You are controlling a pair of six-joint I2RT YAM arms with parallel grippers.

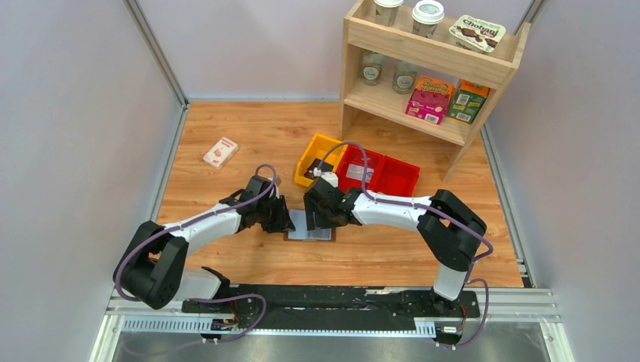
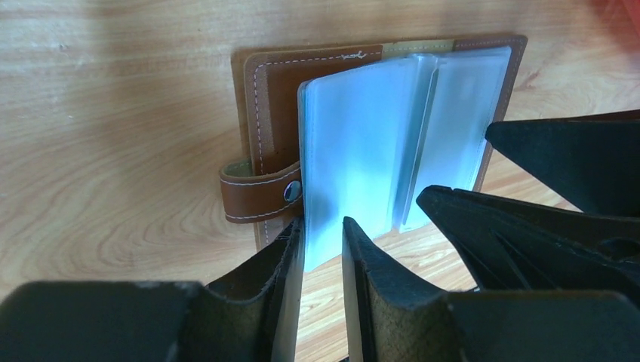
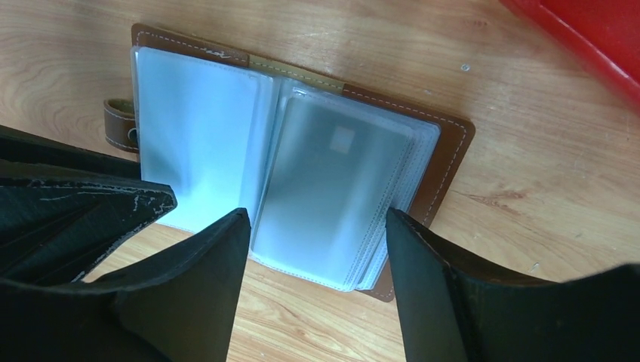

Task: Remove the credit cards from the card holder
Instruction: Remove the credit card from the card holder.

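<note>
Black fingers of the left claw (image 2: 323,226) are filling the bottom of its wrist view. They are standing partly apart around the lower edge of a raised translucent plastic sleeve (image 2: 355,143). A gap is showing beside the sleeve, so this claw is looking released rather than pinching. Just past it, the right claw (image 3: 317,219) is hovering wide open and grasping nothing, its fingers straddling the right-hand stack of sleeves.

Between the two claws, the small flat brown leather card holder (image 3: 447,147) is lying spread open on the wood-grain bench (image 1: 249,128), its brown snap strap (image 2: 256,197) poking out on the left arm's side. A grey credit card (image 3: 332,181) with a small chip is showing through the top sleeve of the right stack, tucked fully inside.

From where I'm standing, the arms are sorting through the sleeves to reach a card, and I'm seeing none out yet. The next move is calling for one claw to pin the holder down while the other catches the card's edge and slides it free. I cannot tell which side the sleeve is opening on.

Farther back, a yellow plastic bin (image 1: 317,154) and a red plastic bin (image 1: 392,177) are sitting side by side. A white-and-red small box (image 1: 220,152) is lying off to the left, with a light wooden shelf (image 1: 430,68) behind them all.
</note>
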